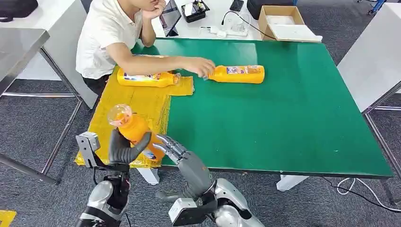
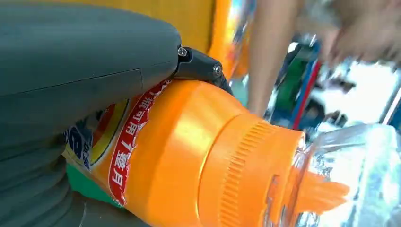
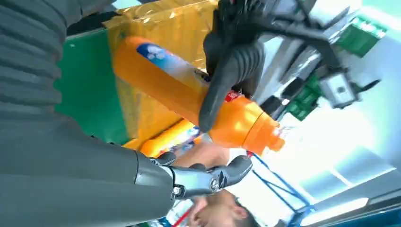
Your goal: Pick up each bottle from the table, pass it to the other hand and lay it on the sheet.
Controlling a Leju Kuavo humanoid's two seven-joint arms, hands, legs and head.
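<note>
At the sheet's (image 1: 137,101) near left corner the left hand (image 1: 124,149) gripped an orange bottle (image 1: 137,130), clear cap up, while the right hand (image 1: 172,147) just beside it was open near the bottle's base, fingers apart. The handover looked nearly done; next the left hand had to lay it flat. Farther right, a person's hand (image 1: 201,66) rested on another bottle (image 1: 239,74) on the table (image 1: 293,123).

Bright, even overhead light. Head view sharp, shadows soft. Left wrist view: person's hand (image 2: 364,28) at 1 o'clock motion-blurred; background overexposed.
</note>
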